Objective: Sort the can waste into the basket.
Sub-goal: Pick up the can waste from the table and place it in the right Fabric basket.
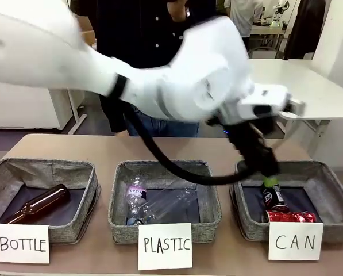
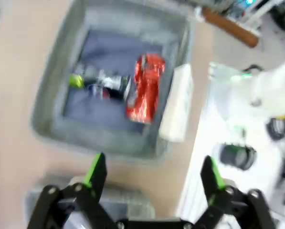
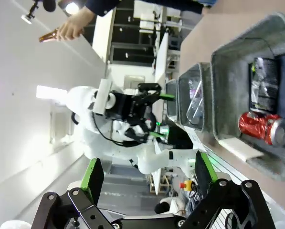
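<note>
Front view has the left gripper (image 1: 267, 172) reaching across the middle to hang over the far rim of the basket (image 1: 332, 178), the one signed CAN at the row's right end. Inside that basket lie both pieces of can waste: the black can (image 1: 274, 197) sits just under the gripper, and the red can (image 1: 291, 217) lies just nearer the white sign (image 1: 295, 241), the two apparently touching.

In the left wrist view the green-padded fingers (image 2: 95, 169) stand well apart with nothing between them, and the basket shows past them — black can on its side with its long axis running across the basket floor, red can lying roughly crosswise to it against one end. The left gripper is directly above the basket and empty, so to my eye the release is done.

Right wrist view shows the right gripper (image 3: 147, 175) with its fingers spread as well, holding nothing, off to the side of the basket and farther from it than the left. A person's hand (image 3: 73, 26) is raised far behind the basket, holding a brown object I cannot identify.

With both cans lying in the basket, the sorting looks complete — what follows probably calls only for the left arm to swing back away from the basket.
</note>
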Motion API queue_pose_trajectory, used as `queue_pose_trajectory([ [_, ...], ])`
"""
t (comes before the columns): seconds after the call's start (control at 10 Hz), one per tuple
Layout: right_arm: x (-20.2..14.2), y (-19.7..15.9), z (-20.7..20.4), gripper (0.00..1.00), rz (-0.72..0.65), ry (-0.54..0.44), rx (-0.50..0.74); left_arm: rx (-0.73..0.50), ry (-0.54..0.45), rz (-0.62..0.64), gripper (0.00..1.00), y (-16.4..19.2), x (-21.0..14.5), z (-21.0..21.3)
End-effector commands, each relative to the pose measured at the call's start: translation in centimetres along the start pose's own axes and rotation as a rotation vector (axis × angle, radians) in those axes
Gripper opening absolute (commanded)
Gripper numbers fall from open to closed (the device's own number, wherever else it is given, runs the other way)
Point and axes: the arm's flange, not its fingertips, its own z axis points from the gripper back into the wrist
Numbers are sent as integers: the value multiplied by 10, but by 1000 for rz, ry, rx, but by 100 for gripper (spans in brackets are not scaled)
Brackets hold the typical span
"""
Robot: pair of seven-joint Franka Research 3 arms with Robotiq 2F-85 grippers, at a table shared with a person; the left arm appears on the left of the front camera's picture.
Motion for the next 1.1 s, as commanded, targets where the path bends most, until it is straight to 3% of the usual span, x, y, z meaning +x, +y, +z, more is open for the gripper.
queue_pose_trajectory([
  [0.0, 62, 11, -73, 100, 16, 135, -35, -137, 111, 191, 100, 17, -65, 83],
  [0.2, 103, 30, -159, 100, 70, 278, -73, -214, 81, 377, 100, 46, -149, 153],
  [0.4, 116, 46, -241, 100, 124, 405, -107, -232, -98, 601, 100, 82, -248, 210],
  [0.6, 109, 52, -311, 100, 151, 424, -156, -271, -364, 829, 100, 115, -357, 267],
  [0.9, 107, 62, -336, 100, 82, 389, -122, -308, -718, 1023, 100, 130, -485, 321],
  [1.0, 110, 59, -336, 100, 34, 368, -147, -402, -734, 1014, 100, 143, -509, 323],
])
